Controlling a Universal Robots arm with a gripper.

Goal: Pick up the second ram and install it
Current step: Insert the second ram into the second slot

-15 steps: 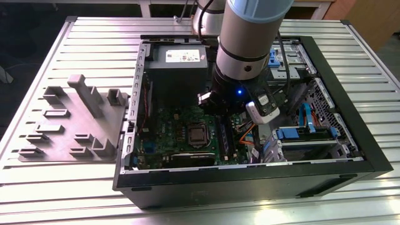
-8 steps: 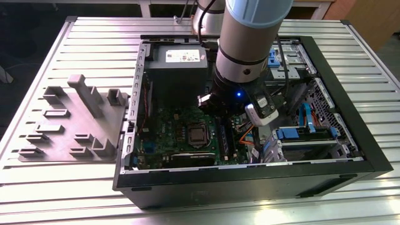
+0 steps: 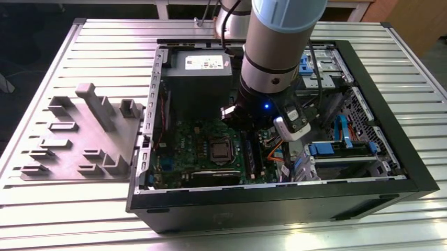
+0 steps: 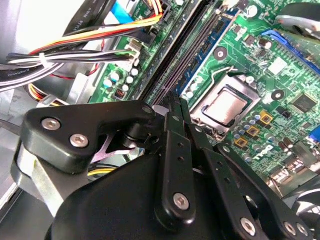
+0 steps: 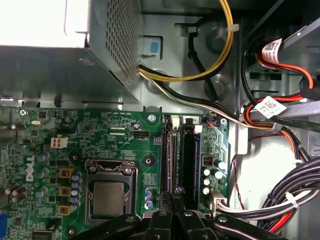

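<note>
Right now my tool (image 4: 176, 102) sits low inside the open computer case (image 3: 391, 157), its black fingers (image 4: 172, 150) drawn together into a narrow pair with no gap I can make out between the tips. They meet over the memory slots (image 5: 181, 150) on the green motherboard (image 5: 115, 135). In the first wrist view a long dark stick, the second ram (image 5: 188, 160), stands on edge in the slot under my fingertips, running away from them toward the board's far edge; whether I am pinching it or only pressing on it, I cannot tell. A second dark strip lies just beside it in the neighbouring slot.

Beside the slots is the processor socket (image 5: 108, 197) with its bare metal lid. Past the board, the grey power supply (image 5: 60, 55) fills the case's corner, and yellow, orange and black cables (image 5: 220, 60) loop near it.

Farther out, in the exterior view, the case rests on the slatted metal desk (image 3: 104, 209), and the grey moulded holder tray (image 3: 80, 136) lies on the exterior view's left, well apart from my arm (image 3: 279, 47).
</note>
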